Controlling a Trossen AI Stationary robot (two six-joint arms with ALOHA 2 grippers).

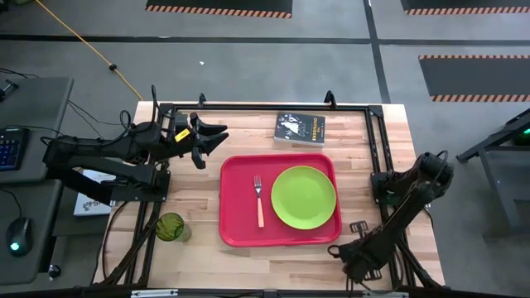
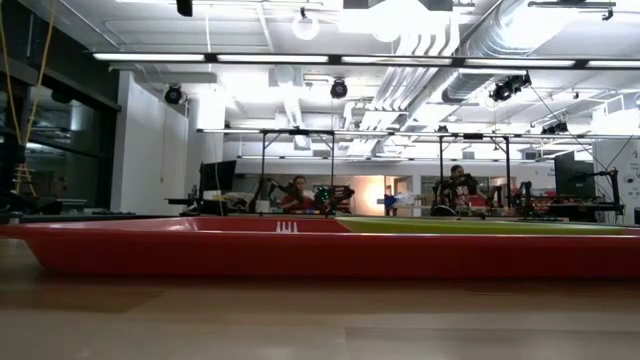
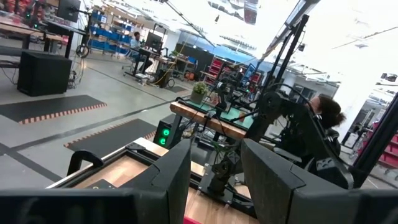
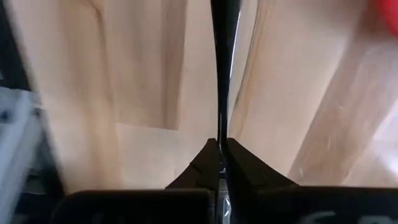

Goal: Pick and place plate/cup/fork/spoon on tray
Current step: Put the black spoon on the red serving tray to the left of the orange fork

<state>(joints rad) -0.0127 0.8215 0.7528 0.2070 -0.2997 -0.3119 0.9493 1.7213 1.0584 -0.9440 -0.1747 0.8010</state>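
The red tray (image 1: 236, 199) lies mid-table; its near wall fills the low view (image 2: 300, 255). On it are the lime-green plate (image 1: 303, 197), whose edge shows in the low view (image 2: 480, 227), and the orange-handled fork (image 1: 259, 201). The olive cup (image 1: 171, 226) stands upright on the table left of the tray. My left gripper (image 1: 224, 134) is open and empty, raised near the tray's far left corner. My right gripper (image 1: 341, 250) is low by the tray's near right corner, shut on a thin dark strip, the spoon (image 4: 222, 68). My right gripper pinches the spoon between its two shut fingers (image 4: 205, 158). The spoon's dark narrow part (image 4: 219, 134) sticks straight out from between them, along the fingers, toward the table's left. The fingers hide which part they are on. Whether the spoon touches the table, I cannot tell.
A black book (image 1: 300, 128) lies on the table beyond the tray's far edge. A black metal frame (image 1: 265, 106) runs around the table's edges. Bare wood shows left of the tray around the cup. People sit in the room behind (image 2: 297, 190).
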